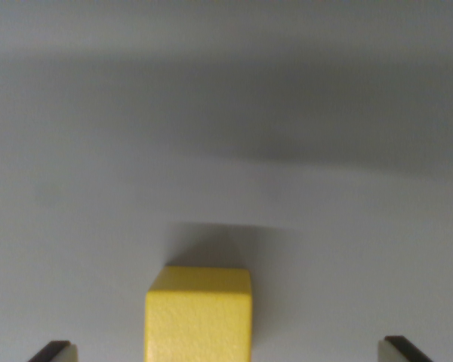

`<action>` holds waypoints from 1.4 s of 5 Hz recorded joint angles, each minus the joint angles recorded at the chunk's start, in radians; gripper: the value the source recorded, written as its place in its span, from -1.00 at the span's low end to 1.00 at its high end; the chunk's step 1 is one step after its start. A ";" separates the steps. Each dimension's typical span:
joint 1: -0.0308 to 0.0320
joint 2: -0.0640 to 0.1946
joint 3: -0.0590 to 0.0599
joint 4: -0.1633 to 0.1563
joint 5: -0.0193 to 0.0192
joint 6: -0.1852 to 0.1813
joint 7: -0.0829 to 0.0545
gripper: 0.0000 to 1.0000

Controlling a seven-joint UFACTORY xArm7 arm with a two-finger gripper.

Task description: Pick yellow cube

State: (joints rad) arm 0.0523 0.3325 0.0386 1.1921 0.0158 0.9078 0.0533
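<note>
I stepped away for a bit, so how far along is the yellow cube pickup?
Done: the gripper is lined up, with the matte yellow cube between its two dark fingertips. In hand: the jaws stand wide, clear of the cube's sides. Left: closing on it and lifting it off the grey surface.

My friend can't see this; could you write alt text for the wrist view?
A yellow cube sits on a plain grey surface, between the two fingertips of the open gripper, neither touching it.
</note>
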 joint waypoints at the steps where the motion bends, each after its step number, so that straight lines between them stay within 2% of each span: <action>1: 0.0000 0.000 0.000 0.000 0.0000 0.000 0.000 -1.00; 2: 0.0026 0.021 0.003 -0.021 0.0008 -0.038 0.002 -1.00; 3: 0.0026 0.021 0.003 -0.021 0.0008 -0.038 0.002 -1.00; 4: 0.0051 0.040 0.006 -0.040 0.0016 -0.073 0.004 -1.00; 5: 0.0051 0.040 0.006 -0.040 0.0016 -0.073 0.004 -1.00; 6: 0.0072 0.057 0.009 -0.057 0.0023 -0.104 0.006 -1.00; 7: 0.0072 0.057 0.009 -0.057 0.0023 -0.104 0.006 -1.00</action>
State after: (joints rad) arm 0.0595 0.3892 0.0473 1.1351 0.0181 0.8038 0.0592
